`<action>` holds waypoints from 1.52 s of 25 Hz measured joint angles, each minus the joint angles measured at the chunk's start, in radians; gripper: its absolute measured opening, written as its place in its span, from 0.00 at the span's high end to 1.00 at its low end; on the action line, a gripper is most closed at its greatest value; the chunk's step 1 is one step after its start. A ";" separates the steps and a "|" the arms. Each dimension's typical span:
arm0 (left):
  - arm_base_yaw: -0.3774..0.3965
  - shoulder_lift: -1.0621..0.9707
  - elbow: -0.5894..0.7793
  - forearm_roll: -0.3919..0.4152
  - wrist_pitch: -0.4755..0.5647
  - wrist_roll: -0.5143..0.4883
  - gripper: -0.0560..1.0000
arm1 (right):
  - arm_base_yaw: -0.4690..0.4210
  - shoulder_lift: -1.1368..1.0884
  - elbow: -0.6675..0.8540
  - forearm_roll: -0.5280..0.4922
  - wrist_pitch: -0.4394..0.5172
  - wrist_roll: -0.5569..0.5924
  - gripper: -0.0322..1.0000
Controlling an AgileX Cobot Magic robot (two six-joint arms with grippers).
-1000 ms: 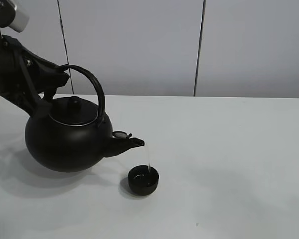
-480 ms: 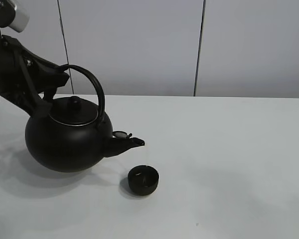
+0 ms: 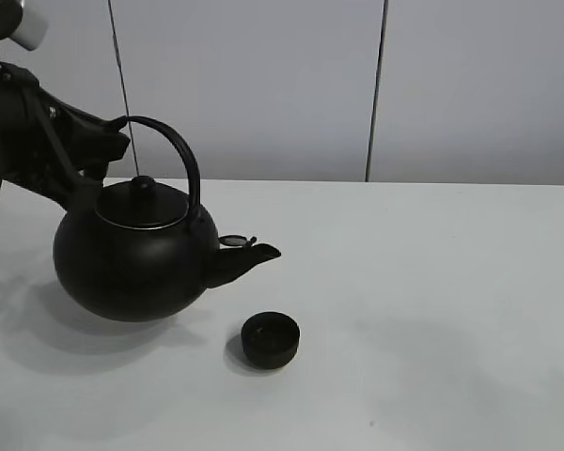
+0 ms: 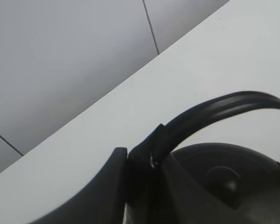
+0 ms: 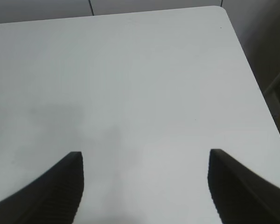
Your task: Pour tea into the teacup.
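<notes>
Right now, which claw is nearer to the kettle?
Left. The left claw is shut on the handle of the kettle, touching it. The right claw hangs open over the table, apart from the kettle, which its wrist view does not show.

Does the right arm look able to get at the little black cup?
Probably yes: the teacup stands clear on the table, the kettle hangs to its left, and the right arm's fingers are open and empty over bare tabletop.
</notes>
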 joint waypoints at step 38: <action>0.281 -0.004 0.392 -0.099 -0.423 -0.039 0.82 | 0.000 0.000 0.000 0.000 0.000 0.000 0.47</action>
